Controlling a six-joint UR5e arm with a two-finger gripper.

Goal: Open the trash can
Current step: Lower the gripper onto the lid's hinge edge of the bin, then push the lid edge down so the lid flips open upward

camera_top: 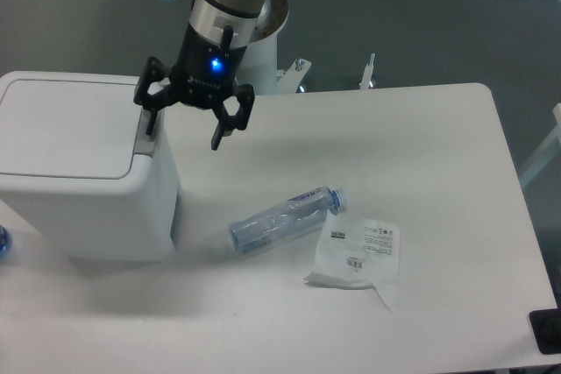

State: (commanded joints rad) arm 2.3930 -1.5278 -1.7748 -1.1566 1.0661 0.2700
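Note:
The trash can (70, 164) is a large white boxy bin at the left of the table, its flat lid closed. A grey push-button strip (145, 137) runs along the lid's right edge. My gripper (184, 129) hangs open just above the bin's upper right corner. One finger (151, 122) is over the grey strip and the other is out past the bin's right side, over the table. I cannot tell whether a finger touches the strip.
A crushed clear plastic bottle (285, 216) with a blue cap lies on the white table (421, 129) right of the bin. A white plastic bag (358, 251) with labels lies beside it. The robot's base (263, 41) stands behind the table.

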